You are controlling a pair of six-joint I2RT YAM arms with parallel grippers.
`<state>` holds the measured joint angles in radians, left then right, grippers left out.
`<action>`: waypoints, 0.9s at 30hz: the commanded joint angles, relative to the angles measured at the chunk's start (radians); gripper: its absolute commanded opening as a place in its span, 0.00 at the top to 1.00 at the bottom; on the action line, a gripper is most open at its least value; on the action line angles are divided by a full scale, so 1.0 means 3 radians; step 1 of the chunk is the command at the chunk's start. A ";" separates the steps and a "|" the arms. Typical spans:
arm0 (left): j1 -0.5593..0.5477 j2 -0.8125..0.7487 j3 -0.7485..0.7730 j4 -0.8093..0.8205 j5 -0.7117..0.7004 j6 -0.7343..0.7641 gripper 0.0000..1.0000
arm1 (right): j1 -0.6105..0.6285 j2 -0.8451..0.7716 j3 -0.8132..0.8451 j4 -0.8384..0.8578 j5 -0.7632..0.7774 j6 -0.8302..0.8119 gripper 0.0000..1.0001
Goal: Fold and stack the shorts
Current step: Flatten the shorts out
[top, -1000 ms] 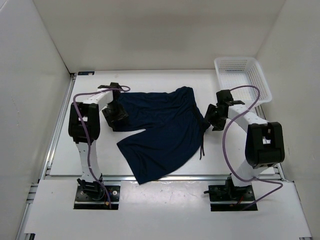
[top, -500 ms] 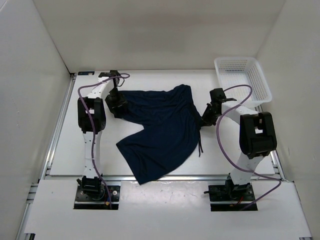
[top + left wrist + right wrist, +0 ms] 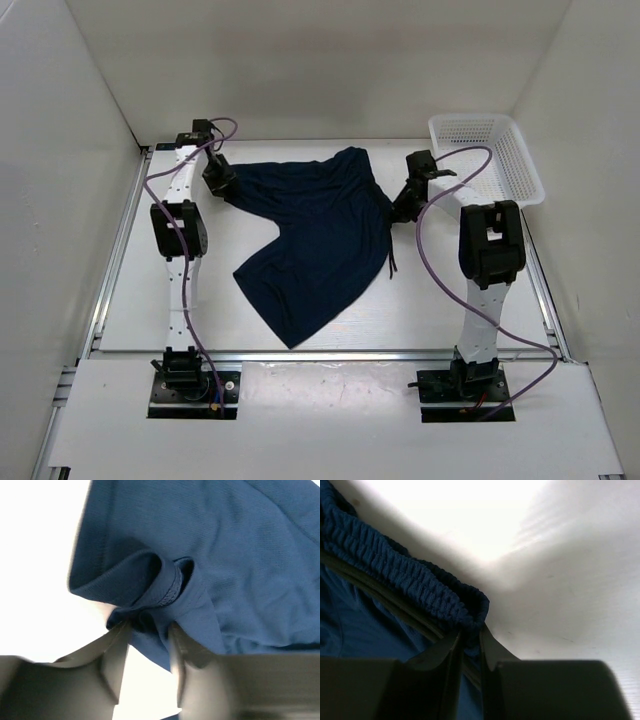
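The dark navy shorts (image 3: 315,240) lie spread on the white table, waistband to the right with a thin drawstring (image 3: 392,262) hanging down. My left gripper (image 3: 222,184) is partly open, closing on the hem of the far-left leg; in the left wrist view the bunched hem (image 3: 150,595) sits between the fingers (image 3: 117,652). My right gripper (image 3: 403,206) is shut on the elastic waistband's far right corner; the right wrist view shows the ribbed waistband (image 3: 415,582) pinched between the fingers (image 3: 492,647). The near leg (image 3: 290,305) trails toward the front edge.
A white plastic mesh basket (image 3: 487,158) stands at the back right corner, just right of my right arm. White walls enclose the table on three sides. The table's metal front rail (image 3: 320,352) runs below the shorts.
Both grippers have moved toward the back of the table, pulling the shorts' far edge with them. The near leg has slid away from the front rail.
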<state>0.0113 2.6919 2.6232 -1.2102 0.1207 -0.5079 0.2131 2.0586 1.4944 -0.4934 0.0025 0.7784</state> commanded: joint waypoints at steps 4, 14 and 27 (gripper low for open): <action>0.0090 -0.0632 -0.0557 0.0250 -0.0029 0.0328 0.72 | 0.0072 0.0020 0.0214 -0.0140 0.0227 0.0090 0.76; 0.0090 -0.0751 -0.1033 0.0250 -0.0065 0.0180 0.31 | 0.0072 -0.0250 -0.0103 -0.0140 0.0258 0.0054 0.72; 0.0090 -0.1235 -0.2218 0.0357 -0.0223 0.0098 0.90 | 0.0072 -0.0562 -0.0251 -0.0140 0.0227 -0.0125 0.70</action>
<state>0.0433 2.4054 2.0659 -1.0779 0.1116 -0.4850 0.2359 1.9797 1.4506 -0.5232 0.0589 0.7586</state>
